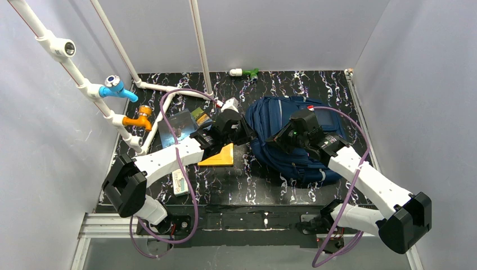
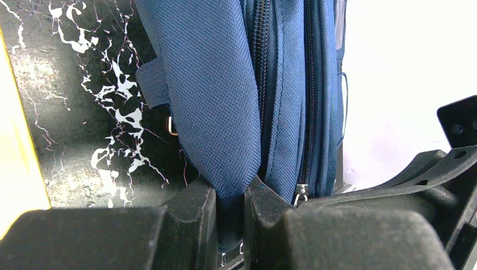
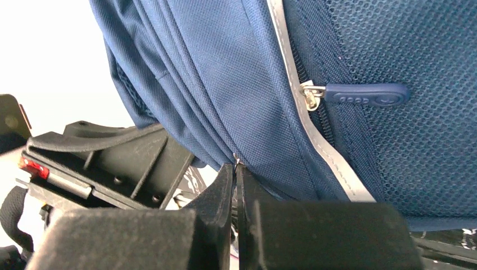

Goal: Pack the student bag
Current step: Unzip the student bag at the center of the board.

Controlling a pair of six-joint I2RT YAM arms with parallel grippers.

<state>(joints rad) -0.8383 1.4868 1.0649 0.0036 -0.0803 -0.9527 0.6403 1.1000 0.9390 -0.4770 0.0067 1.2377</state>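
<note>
Navy student bag (image 1: 281,121) lies mid-table (image 1: 225,185); left gripper (image 2: 229,197) clamps a fabric fold (image 2: 225,135), right gripper (image 3: 236,174) pinched on what looks like a zip tab (image 3: 237,161), probably the opening stage, so next draw the zip against left's hold.

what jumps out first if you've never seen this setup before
The navy student bag lies right of centre on the black table. The left tool pinches a fold of its fabric; the right tool is shut on a small metal piece at its edge, probably a zip pull. A flat yellow book or folder sits just left of the bag, and a blue tap and orange tap stand out on white pipes at left.
</note>
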